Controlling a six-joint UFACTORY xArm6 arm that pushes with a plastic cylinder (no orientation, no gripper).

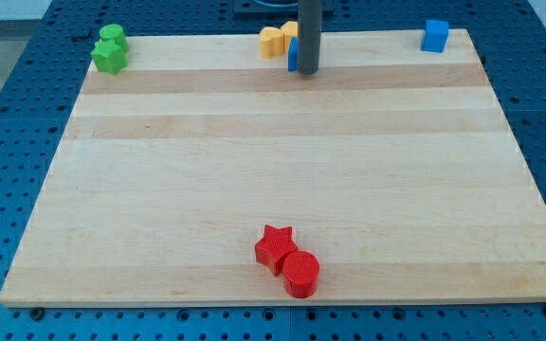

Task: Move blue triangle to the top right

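My tip (pixel 308 72) rests on the board near the view's top centre. A blue block (pixel 293 55), mostly hidden behind the rod, sits just left of the tip and touches it; its shape cannot be made out. A blue cube (pixel 434 35) stands at the view's top right corner. Two orange-yellow blocks sit just left of the rod: a heart-like one (pixel 271 42) and another (pixel 289 29) behind it.
A green star (pixel 108 57) and a second green block (pixel 113 36) sit at the view's top left corner. A red star (pixel 275 246) and a red cylinder (pixel 300 273) touch each other near the view's bottom centre. The wooden board (pixel 254 170) lies on a blue perforated table.
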